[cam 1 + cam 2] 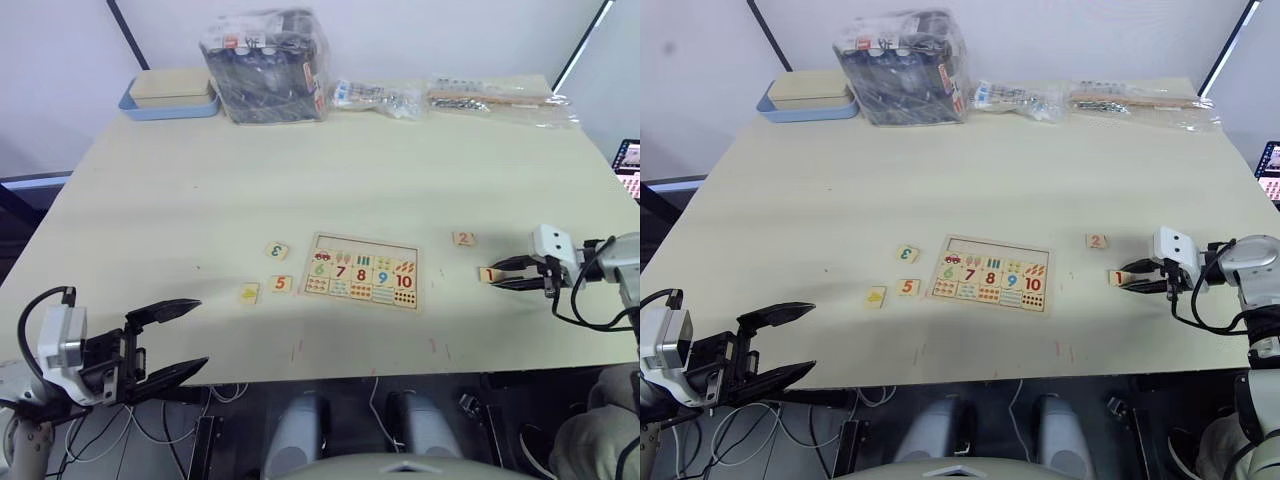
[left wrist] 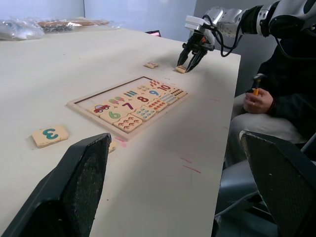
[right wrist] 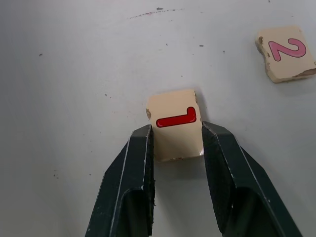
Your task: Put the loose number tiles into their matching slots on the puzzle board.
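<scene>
Right gripper (image 3: pixel 177 143) pinching the 1 tile (image 3: pixel 175 123) by its two side edges, tile apparently still flat on the bench (image 1: pixel 200 200), right of the board (image 1: pixel 362 272). Side grip leaves the printed face up, so it can likely drop straight into a slot. 2 tile (image 1: pixel 463 239) lies just beyond it, apart from the gripper, not in the way.

Left gripper (image 1: pixel 170 340) spread wide, empty, hanging off the near left bench edge. Probably parked there to keep clear of the left-side tiles: 3 tile (image 1: pixel 278 251), 5 tile (image 1: pixel 282 284) and yellow tile (image 1: pixel 249 293), all loose just left of the board.

Top row slots (image 1: pixel 365 245) look empty; lower rows filled, 6 to 10 plus pictures.

Room: open bench between the 1 tile and the board's right rim, nothing to dodge. Tile must clear the thin rim, so a lift seems needed, not a slide. The 1 slot is presumably at the left end, so a reach across the board. Clutter at the far edge, well apart.
</scene>
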